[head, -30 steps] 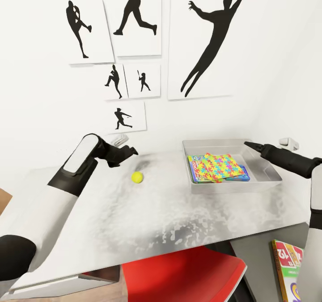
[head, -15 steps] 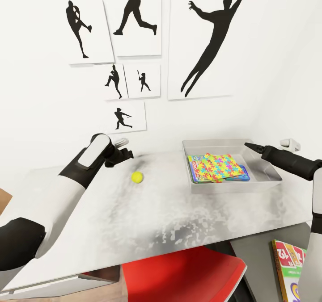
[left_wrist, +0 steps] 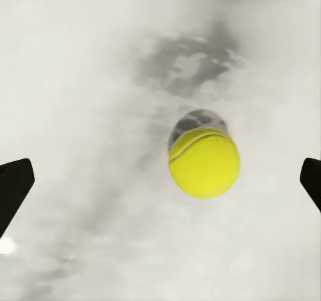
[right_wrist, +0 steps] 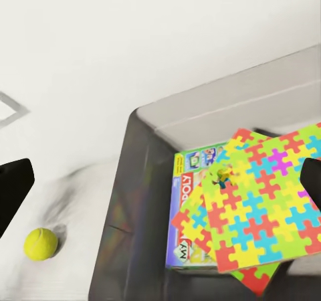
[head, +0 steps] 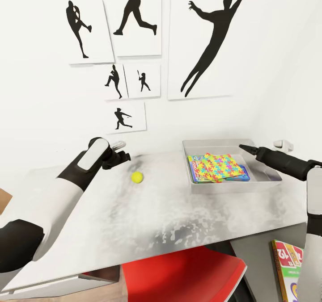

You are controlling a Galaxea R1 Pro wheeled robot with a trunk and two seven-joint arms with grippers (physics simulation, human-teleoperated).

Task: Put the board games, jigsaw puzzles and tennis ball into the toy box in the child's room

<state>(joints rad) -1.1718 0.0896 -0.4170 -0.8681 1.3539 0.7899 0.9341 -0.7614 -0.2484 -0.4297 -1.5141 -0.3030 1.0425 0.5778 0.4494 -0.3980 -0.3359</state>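
Ball [head: 137, 177]: lying loose on the table [head: 147, 221] beneath our wide-open, empty left gripper [head: 125, 157], we are judging it light, springy, roll-prone, best pinched across its middle.

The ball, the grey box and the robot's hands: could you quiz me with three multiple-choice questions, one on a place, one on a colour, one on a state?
1. Where is the ball?
A. in the box
B. on the table
C. in a hand

2. What colour is the chair under the table?
A. red
B. blue
C. green

3. The left hand is:
A. open, above the ball
B. shut on the ball
C. inside the box

Answers:
1 B: it lies on the tabletop, apart from the box.
2 A: red shows below the table edge.
3 A: the left wrist view shows the fingers wide apart, the ball between them, untouched.
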